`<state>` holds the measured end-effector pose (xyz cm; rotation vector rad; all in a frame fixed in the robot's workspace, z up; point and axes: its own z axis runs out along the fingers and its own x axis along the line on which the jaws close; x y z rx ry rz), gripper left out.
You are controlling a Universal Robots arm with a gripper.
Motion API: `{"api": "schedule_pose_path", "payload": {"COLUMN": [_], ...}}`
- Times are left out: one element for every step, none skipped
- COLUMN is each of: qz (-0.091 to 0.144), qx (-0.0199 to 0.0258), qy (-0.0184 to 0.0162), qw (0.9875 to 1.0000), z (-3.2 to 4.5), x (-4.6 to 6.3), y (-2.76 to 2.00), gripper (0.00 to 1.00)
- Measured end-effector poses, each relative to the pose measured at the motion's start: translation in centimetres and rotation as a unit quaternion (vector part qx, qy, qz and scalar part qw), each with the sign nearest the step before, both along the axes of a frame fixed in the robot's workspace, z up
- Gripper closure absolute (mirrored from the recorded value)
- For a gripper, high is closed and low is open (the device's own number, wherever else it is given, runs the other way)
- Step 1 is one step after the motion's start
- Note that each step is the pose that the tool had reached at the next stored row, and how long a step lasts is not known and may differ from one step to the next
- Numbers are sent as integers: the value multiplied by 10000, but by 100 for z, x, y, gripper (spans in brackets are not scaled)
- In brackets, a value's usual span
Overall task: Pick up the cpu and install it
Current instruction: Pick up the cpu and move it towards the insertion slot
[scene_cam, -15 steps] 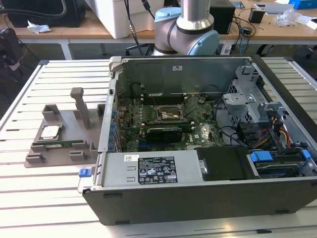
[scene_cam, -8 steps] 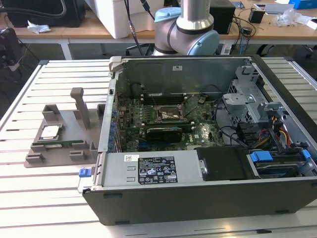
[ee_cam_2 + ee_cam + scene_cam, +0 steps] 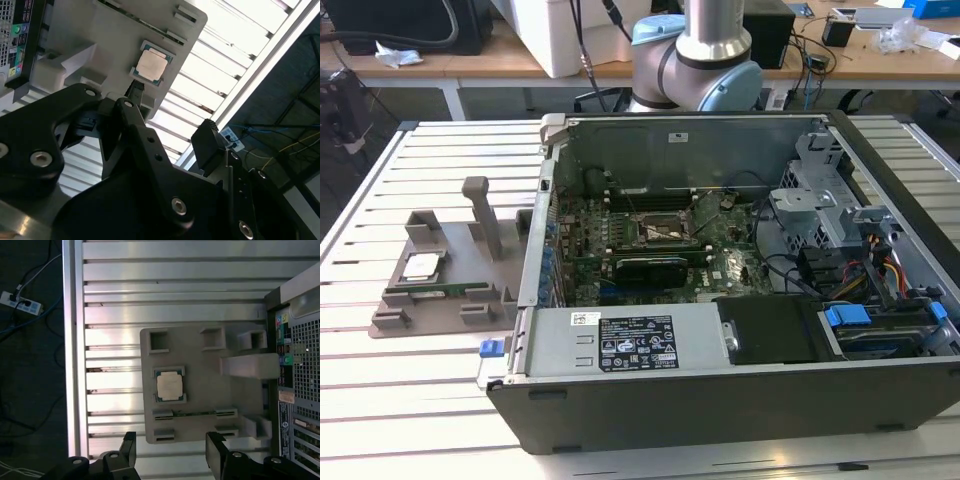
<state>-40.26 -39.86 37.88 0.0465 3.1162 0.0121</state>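
Well off to the exterior view's left of the open dark grey computer case (image 3: pixel 720 410), the small square silvery-topped cpu (image 3: pixel 423 265) lies flat, metal face up, in a shallow square pocket of a pale grey moulded holding fixture (image 3: pixel 430 312) on the slatted aluminium table (image 3: pixel 440 410). Both wrist views look at the same chip (image 3: pixel 169 386) (image 3: pixel 152 64). The black two-fingered gripper (image 3: pixel 172 452) hangs apart from it, jaws released and part open, gripping nothing.

Just beside the cpu, a long thin green memory stick (image 3: pixel 440 291) rests on edge in a slot of the fixture, also seen in the first wrist view (image 3: pixel 195 414). A tall grey upright post (image 3: pixel 485 215) rises from the fixture between the chip and the case wall.

Inside the case, the green motherboard carries a rectangular black socket frame with a metal bracket (image 3: pixel 665 232). Nearer, a grey metal power-supply box (image 3: pixel 630 343) bears a black printed label and a small white sticker. Blue plastic tabs (image 3: pixel 847 316) mark the drive bay at the exterior view's right, beside a bundle of coloured cables (image 3: pixel 880 270).

The silver and pale blue robot arm (image 3: pixel 700 55) stands at the far side of the case. A white power strip (image 3: pixel 20 302) lies on the dark floor beyond the table edge.
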Motion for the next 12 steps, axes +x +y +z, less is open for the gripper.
{"api": "schedule_pose_path", "payload": {"qz": [1, 1, 0, 0, 0, 0, 0, 0, 0, 0, 0, 0], "qx": [-4, -6, -6, -6, -6, -6, -6, -6, -6, -6, -6, -6], "qy": [0, 0, 0, 0, 0, 0, 0, 0, 0, 0, 0, 0], "qw": [10000, 10000, 10000, 10000, 10000, 10000, 10000, 10000, 10000, 10000, 10000, 10000], "z": [-12, -23, -31, -43, -49, -57, -62, -70, -80, -85, -90, -96], "x": [0, 0, 0, 0, 0, 0, -1, -1, 0, 0, -1, -1], "y": [0, 0, 0, 0, 1, 0, 1, 0, 0, 0, 1, 0], "gripper": [34, 34, 34, 34, 34, 34, 34, 34, 34, 34, 34, 34]}}
